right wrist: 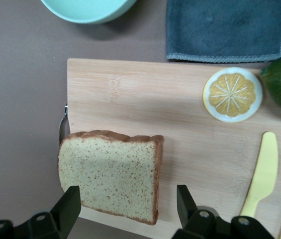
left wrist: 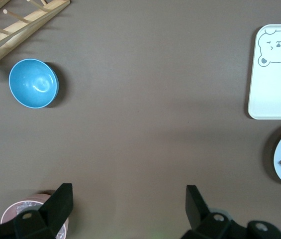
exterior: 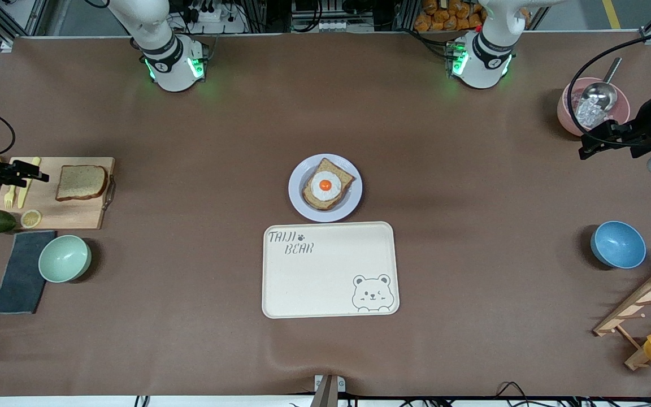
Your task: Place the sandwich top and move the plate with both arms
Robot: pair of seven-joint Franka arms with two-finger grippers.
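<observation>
Hovering my right gripper (right wrist: 128, 204), jaws apart and empty, over the sandwich top (right wrist: 111, 174) at the cutting board's (right wrist: 180, 134) edge; a shallow bite could slide it off. Left gripper (left wrist: 129, 204) waits open; plate (exterior: 325, 187) sits mid-table.

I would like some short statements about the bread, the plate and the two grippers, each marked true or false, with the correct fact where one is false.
1. The sandwich top lies on the wooden cutting board. True.
2. The plate is empty. False: it holds a bread slice with a fried egg.
3. The plate sits on the bear tray. False: it rests on the table, beside the tray and farther from the front camera.
4. The right gripper is over the cutting board with open fingers, the sandwich top below it. True.
5. The left gripper holds the blue bowl. False: it is open and holds nothing.
</observation>
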